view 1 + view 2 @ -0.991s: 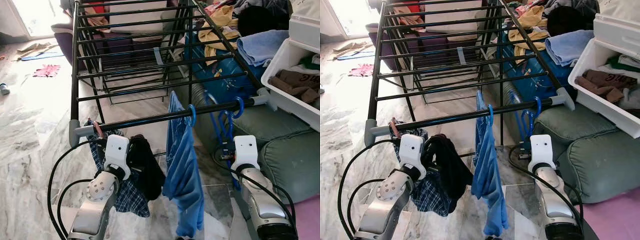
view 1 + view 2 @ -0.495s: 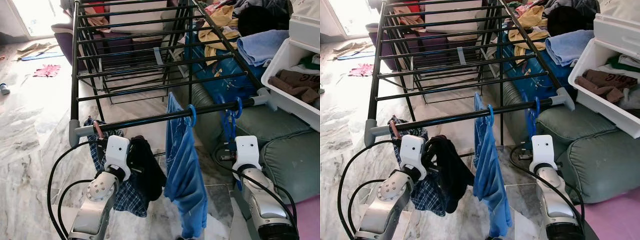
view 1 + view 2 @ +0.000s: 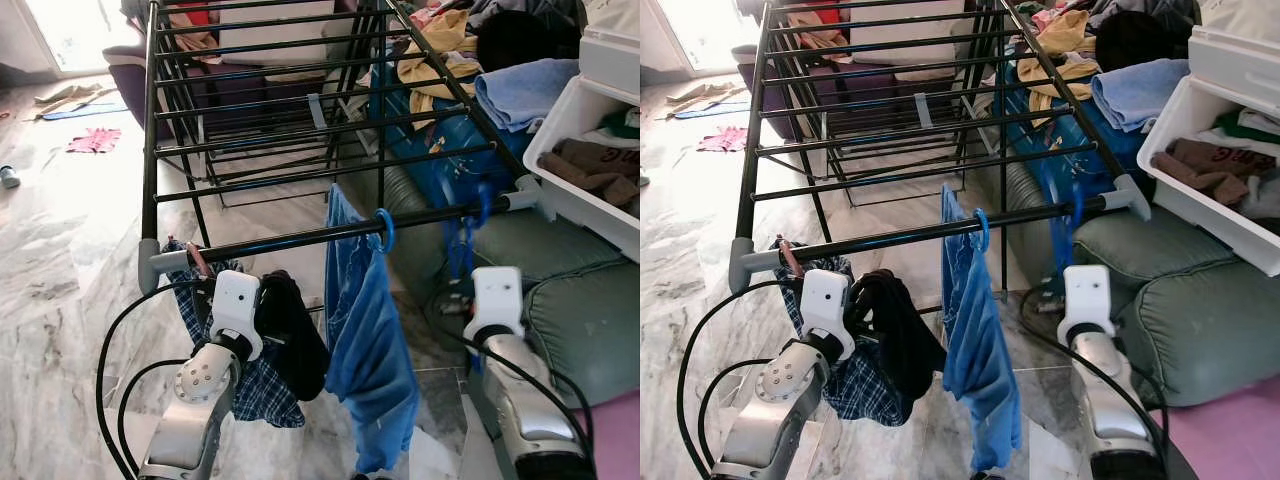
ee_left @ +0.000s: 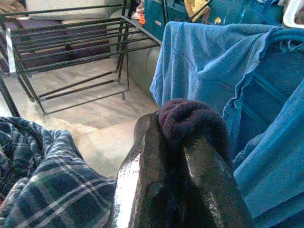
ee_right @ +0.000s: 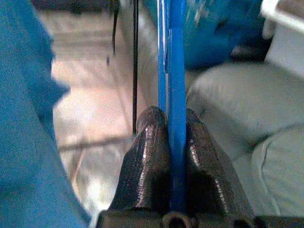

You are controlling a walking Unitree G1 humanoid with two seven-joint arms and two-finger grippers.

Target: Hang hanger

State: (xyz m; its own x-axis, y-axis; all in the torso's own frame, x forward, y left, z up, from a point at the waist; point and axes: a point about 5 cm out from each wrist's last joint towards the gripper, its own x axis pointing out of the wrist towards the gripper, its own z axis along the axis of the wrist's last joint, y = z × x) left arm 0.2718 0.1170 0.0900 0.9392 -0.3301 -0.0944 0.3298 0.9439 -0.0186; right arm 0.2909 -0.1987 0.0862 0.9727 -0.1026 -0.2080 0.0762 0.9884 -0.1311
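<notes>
Both silver arms reach forward and up from below the front rail of a black drying rack (image 3: 300, 237). The right gripper (image 5: 176, 142) has its two black fingers clamped on the flat bar of a blue hanger (image 5: 176, 71), which rises from the fingers to hook over the rail's right end, near the grey corner cap. The left gripper (image 4: 178, 156) is closed on a dark maroon garment (image 4: 190, 121) bunched between its fingers, beside a plaid shirt (image 3: 255, 385). Between the arms, a blue shirt (image 3: 365, 340) hangs from the rail on another blue hook. A green beanbag (image 3: 580, 300) sits to the right.
</notes>
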